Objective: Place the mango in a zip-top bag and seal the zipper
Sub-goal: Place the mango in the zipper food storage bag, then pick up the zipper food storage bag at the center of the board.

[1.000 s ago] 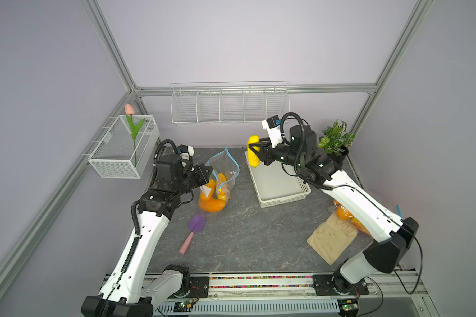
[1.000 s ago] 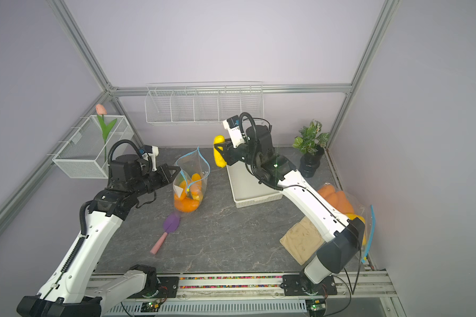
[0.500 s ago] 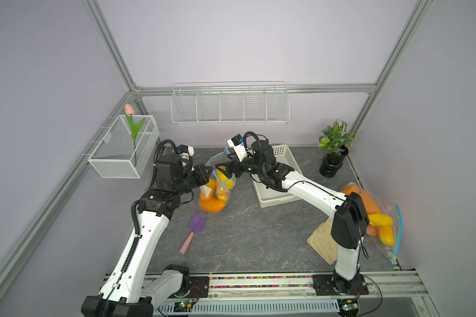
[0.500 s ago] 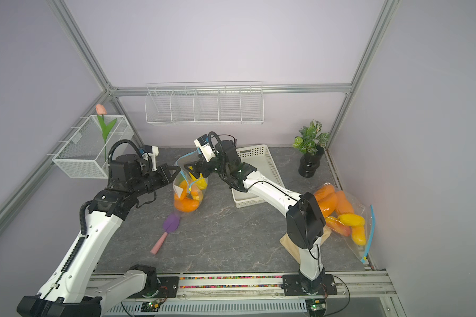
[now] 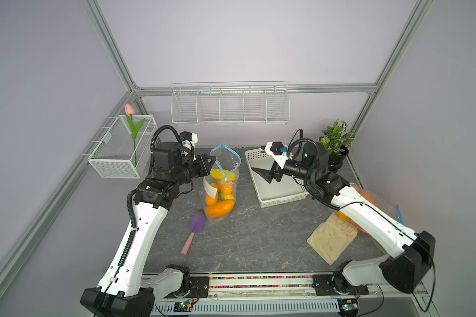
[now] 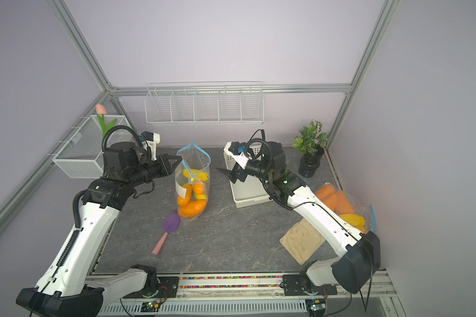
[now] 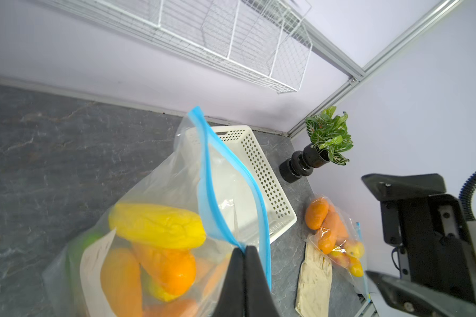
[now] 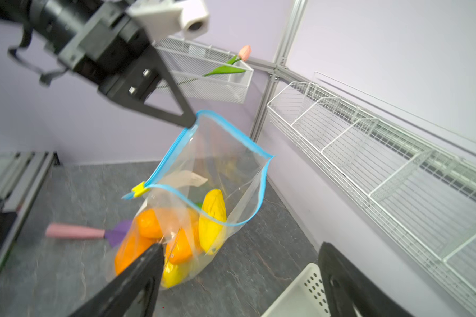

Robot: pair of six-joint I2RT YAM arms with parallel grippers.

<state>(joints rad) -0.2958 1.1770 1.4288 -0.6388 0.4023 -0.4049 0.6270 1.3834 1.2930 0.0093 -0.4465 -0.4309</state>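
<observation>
Grey tabletop (image 5: pixel 259 233) | zip-top bag (image 5: pixel 226 162) open, mangoes (image 5: pixel 219 210) inside | second bag (image 6: pixel 357 203) mangoes too

Clear bag (image 5: pixel 229 160), blue zipper (image 7: pixel 205 164), yellow mango (image 7: pixel 157 225), orange mango (image 5: pixel 219 210), grey marbled tabletop (image 5: pixel 245 233)

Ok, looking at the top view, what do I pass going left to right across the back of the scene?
wire box → zip-top bag → white basket → potted plant
</observation>
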